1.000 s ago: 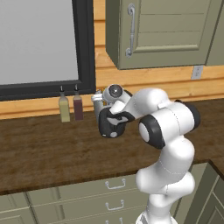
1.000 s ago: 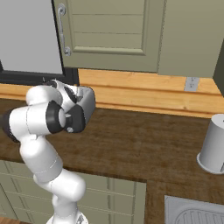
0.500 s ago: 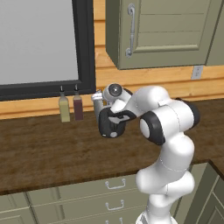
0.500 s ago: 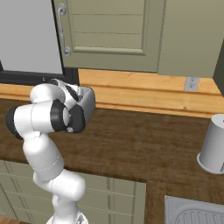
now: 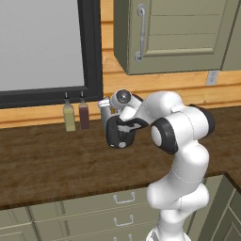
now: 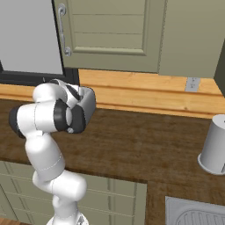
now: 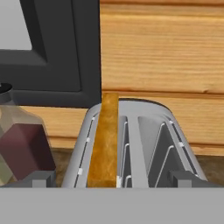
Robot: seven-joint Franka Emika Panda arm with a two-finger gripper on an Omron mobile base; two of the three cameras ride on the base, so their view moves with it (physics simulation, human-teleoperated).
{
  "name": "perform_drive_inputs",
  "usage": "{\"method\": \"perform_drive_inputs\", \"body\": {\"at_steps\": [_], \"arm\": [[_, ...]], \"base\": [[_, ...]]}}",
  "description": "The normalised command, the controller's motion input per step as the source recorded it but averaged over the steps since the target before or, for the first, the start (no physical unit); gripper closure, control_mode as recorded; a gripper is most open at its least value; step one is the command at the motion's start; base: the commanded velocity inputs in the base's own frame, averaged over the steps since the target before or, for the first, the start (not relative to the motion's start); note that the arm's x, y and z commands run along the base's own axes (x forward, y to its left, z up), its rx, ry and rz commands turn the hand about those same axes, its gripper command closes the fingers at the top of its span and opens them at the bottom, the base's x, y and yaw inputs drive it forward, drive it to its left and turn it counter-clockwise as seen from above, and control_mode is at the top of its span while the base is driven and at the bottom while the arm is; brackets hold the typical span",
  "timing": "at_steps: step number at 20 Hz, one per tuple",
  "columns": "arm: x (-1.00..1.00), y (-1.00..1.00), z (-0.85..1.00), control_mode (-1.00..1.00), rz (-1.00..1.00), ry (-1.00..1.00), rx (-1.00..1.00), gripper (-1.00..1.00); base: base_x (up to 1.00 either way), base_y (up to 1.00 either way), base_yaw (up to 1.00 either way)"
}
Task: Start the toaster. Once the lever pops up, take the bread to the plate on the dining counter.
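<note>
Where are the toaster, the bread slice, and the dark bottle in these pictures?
toaster [image 7: 148, 144], hand view, on its silver top between the slots.
bread [image 7: 105, 144], hand view, on its crust edge.
dark bottle [image 5: 84, 115], left base view, on its body.

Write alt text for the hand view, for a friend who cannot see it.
Close view down onto a silver toaster with a slice of bread standing in its left slot; the right slot is empty. A bottle of dark red liquid stands to the left, with a wood-panelled wall and a dark window frame behind.

Glossy white rounded arm [image 5: 181, 141] segments joined by dark joints.
</note>
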Motion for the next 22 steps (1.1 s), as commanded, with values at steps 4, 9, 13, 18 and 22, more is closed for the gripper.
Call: {"method": "perform_drive_inputs", "body": {"at_steps": [4, 9, 13, 18, 22], "arm": [[0.00, 0.00, 0.00, -1.00, 0.00, 0.00, 0.00, -1.00], [0.04, 0.02, 0.00, -1.00, 0.00, 0.00, 0.00, -1.00], [0.03, 0.00, 0.00, -1.00, 0.00, 0.00, 0.00, -1.00], [0.00, 0.00, 0.00, -1.00, 0.00, 0.00, 0.00, 1.00], [0.00, 0.00, 0.00, -1.00, 0.00, 0.00, 0.00, 1.00]], "base": [[0.00, 0.00, 0.00], [0.00, 0.00, 0.00], [0.00, 0.00, 0.00], [0.00, 0.00, 0.00], [0.00, 0.00, 0.00]]}}
